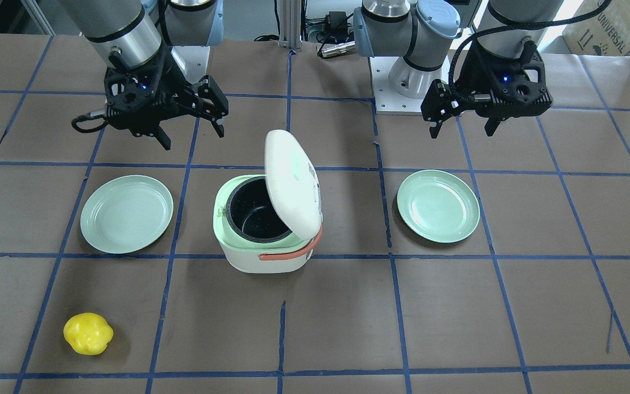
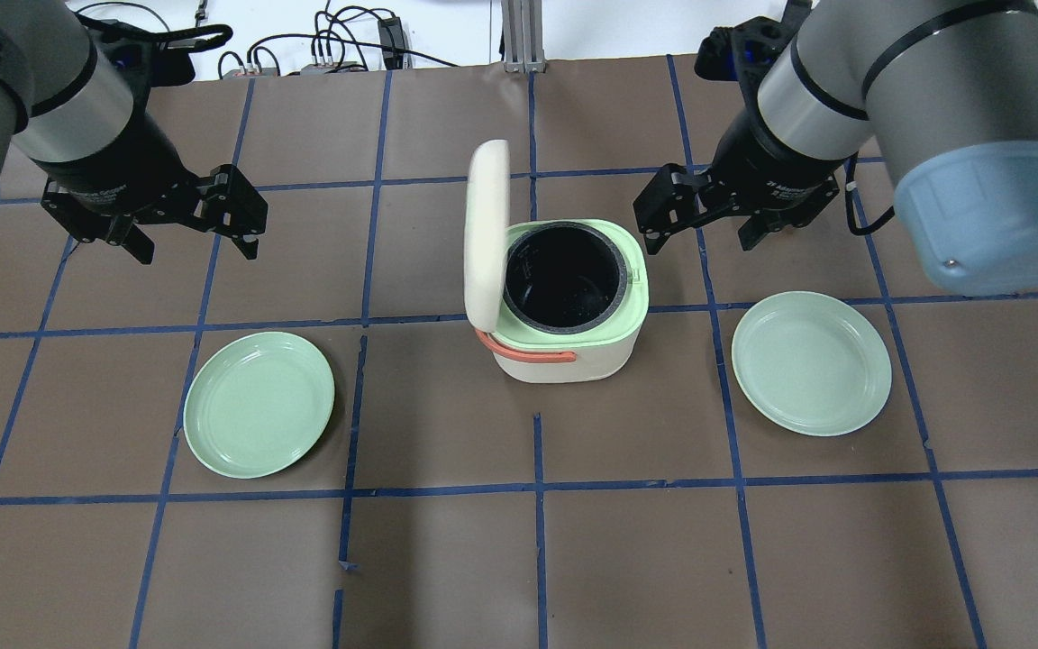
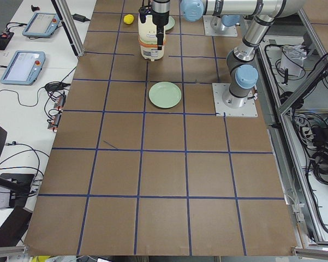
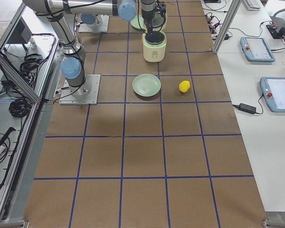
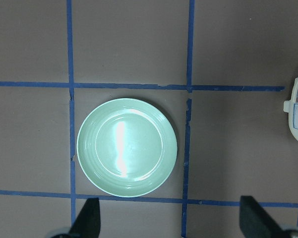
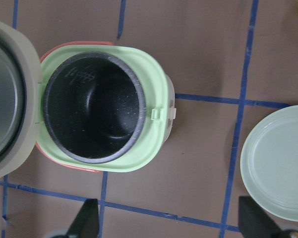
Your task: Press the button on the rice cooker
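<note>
Two arms hang above the brown, blue-taped surface, neither touching anything. On the left arm the jaws stand wide and empty, above the surface on the far side of the left plate and well apart from the cooker. The right arm also has its jaws spread wide and holds nothing; they hover near the cooker's far right corner, clear of it. The rice cooker sits in the middle of the surface between the two pale green plates, with the right plate lying flat near it on that side. Its white lid is raised, standing nearly upright on the side toward the left arm, so the black inner pot lies open inside the mint green rim. The salmon-orange handle lies down against the white body. A small latch tab juts from the rim opposite the lid. Far from the robot, on its right side, a lumpy yellow object lies alone, well apart from the rest.
</note>
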`<action>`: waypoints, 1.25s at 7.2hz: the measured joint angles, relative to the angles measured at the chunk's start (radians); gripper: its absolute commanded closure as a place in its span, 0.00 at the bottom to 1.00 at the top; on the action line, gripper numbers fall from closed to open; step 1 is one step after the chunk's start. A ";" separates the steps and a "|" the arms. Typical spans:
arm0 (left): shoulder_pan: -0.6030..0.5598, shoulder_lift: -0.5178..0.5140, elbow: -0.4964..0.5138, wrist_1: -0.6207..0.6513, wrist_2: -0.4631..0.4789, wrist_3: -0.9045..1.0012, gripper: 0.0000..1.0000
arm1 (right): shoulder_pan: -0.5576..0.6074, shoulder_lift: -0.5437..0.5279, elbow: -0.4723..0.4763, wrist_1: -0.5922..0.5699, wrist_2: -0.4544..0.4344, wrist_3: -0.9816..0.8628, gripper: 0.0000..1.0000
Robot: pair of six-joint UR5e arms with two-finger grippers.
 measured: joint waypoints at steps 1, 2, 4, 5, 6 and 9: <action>0.000 0.000 -0.001 0.000 0.000 0.001 0.00 | -0.020 -0.023 -0.010 0.019 -0.015 0.003 0.01; 0.000 0.000 -0.001 0.000 0.000 0.001 0.00 | -0.048 -0.045 -0.019 0.047 -0.019 0.003 0.01; 0.000 0.001 0.000 0.000 0.000 0.000 0.00 | -0.089 -0.066 -0.029 0.108 -0.049 0.001 0.01; 0.000 0.001 0.000 0.000 0.000 0.000 0.00 | -0.095 -0.072 -0.031 0.132 -0.067 0.001 0.01; 0.000 0.001 0.000 0.000 0.000 0.000 0.00 | -0.098 -0.077 -0.032 0.138 -0.075 0.002 0.01; 0.000 0.000 0.000 0.000 0.000 0.000 0.00 | -0.096 -0.073 -0.020 0.106 -0.072 -0.003 0.00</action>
